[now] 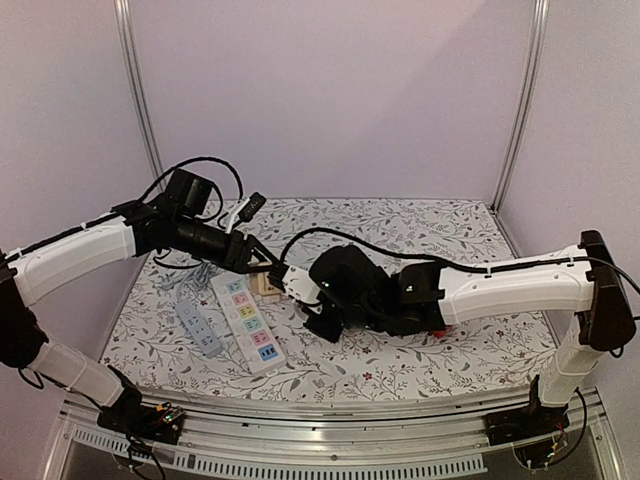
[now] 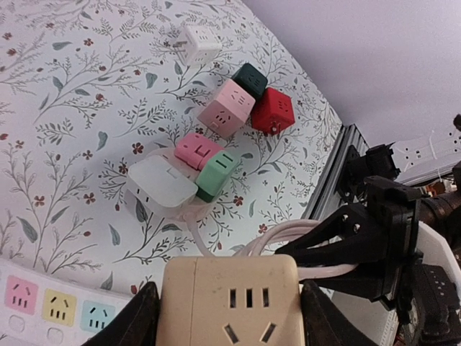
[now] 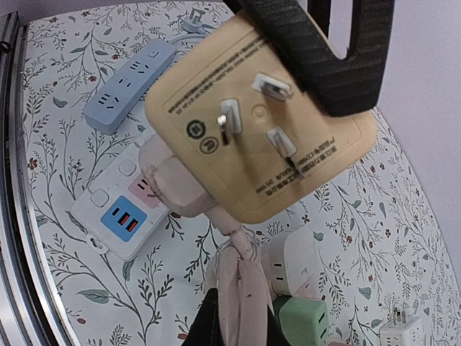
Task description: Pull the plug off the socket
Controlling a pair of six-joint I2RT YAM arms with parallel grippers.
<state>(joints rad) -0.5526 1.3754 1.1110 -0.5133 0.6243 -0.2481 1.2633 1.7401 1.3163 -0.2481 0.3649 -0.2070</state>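
A beige cube socket (image 2: 230, 299) is clamped between the black fingers (image 2: 133, 321) of my left gripper (image 2: 230, 321) and held above the table. In the right wrist view the socket (image 3: 259, 122) shows its metal prongs. A pink plug (image 3: 176, 184) sits seated in its lower left side. The plug's pink cable (image 3: 241, 288) hangs in a bundle, and my right gripper (image 3: 241, 321) is shut on that bundle just below the plug. From above, both grippers meet at the socket (image 1: 267, 285) near the table's left middle.
A white power strip (image 1: 250, 320) with coloured outlets and a blue-grey strip (image 1: 198, 325) lie below the left arm. Several cube adapters, pink (image 2: 227, 108), red (image 2: 272, 112), green (image 2: 220, 173) and white (image 2: 162, 184), lie close together. The metal frame rail (image 2: 335, 169) runs along the table edge.
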